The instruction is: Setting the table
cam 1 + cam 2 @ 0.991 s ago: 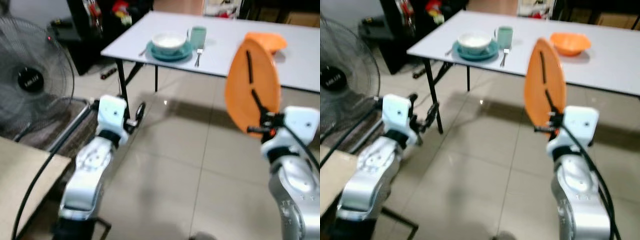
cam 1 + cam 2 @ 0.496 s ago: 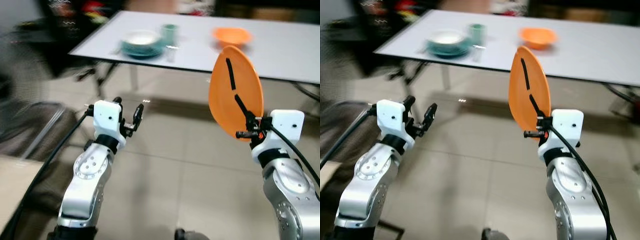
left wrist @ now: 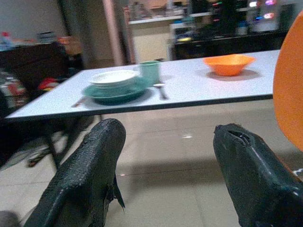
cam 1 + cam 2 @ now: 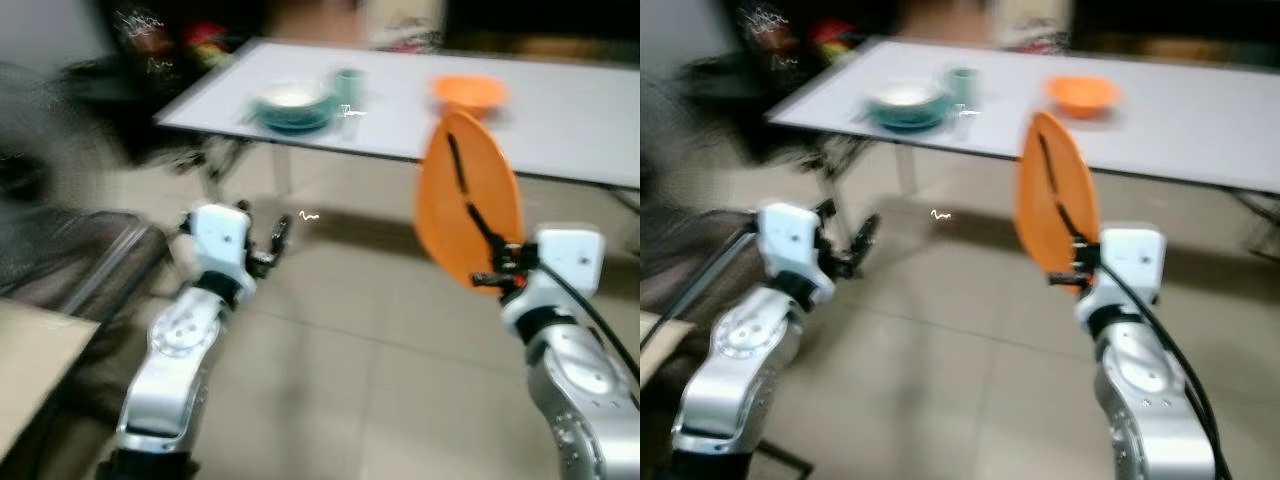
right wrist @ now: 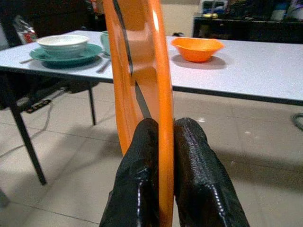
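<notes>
My right gripper [image 4: 492,272] is shut on the lower rim of an orange plate [image 4: 468,196], which it holds upright on edge above the tiled floor, short of the white table [image 4: 585,135]. The right wrist view has both fingers [image 5: 138,170] pinching the plate [image 5: 142,66]. On the table stand an orange bowl [image 4: 468,92], a teal plate with a white bowl [image 4: 293,103], a teal cup [image 4: 347,84] and a fork [image 3: 160,90]. My left gripper [image 4: 266,244] is open with nothing in it, raised to the left near the table's corner.
A dark shelf with red items [image 4: 160,40] stands behind the table's left end. A dark fan and mat [image 4: 60,240] sit at the far left, beside a beige surface [image 4: 30,360]. Tiled floor [image 4: 350,330] lies between me and the table.
The whole picture has shifted and blurred, so the camera moved. The right gripper still holds the orange plate upright; the left gripper stays open.
</notes>
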You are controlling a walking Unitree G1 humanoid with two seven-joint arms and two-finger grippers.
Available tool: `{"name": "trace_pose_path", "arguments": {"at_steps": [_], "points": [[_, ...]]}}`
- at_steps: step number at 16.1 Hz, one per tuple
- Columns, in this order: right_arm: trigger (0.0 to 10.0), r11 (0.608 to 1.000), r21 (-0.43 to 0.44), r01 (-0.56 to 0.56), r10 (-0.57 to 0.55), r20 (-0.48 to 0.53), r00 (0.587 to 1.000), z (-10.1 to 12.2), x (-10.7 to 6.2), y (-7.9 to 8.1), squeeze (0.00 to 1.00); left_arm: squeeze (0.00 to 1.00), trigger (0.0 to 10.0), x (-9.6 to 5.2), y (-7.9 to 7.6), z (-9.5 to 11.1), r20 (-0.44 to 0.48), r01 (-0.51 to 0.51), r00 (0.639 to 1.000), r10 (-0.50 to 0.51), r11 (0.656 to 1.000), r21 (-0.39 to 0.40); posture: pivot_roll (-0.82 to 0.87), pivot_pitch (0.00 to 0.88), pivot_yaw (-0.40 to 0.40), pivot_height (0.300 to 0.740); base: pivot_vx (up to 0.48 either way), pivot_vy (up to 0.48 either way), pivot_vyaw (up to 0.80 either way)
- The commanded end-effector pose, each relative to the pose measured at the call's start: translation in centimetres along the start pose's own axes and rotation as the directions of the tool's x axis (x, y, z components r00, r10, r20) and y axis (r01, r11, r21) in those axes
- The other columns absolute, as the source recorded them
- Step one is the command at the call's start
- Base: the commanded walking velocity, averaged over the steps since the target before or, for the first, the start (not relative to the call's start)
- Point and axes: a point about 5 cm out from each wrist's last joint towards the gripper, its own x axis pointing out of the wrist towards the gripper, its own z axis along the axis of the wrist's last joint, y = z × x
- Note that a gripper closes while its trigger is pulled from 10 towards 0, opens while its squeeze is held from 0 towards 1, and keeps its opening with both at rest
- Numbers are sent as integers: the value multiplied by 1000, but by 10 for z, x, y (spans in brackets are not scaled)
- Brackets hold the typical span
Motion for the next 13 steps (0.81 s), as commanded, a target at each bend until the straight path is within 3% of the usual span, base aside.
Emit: {"name": "trace_pose_path", "arguments": {"at_steps": [1,7,13], "points": [[10000,1000,15,-28,27,62,998,13,0,5,0,0,10000,1,4,6,8,-8,1000,8,1000,22,26,0,29,740,300,0,-681],[10000,999,31,7,-9,67,998,13,-3,1,0,0,10000,2,3,-1,-16,13,1000,-13,1000,22,4,0,49,740,296,0,-756],[10000,994,102,-26,24,14,1000,11,4,2,0,0,10000,-2,15,-10,-55,-87,995,87,996,5,-1,0,44,740,298,0,0]]}}
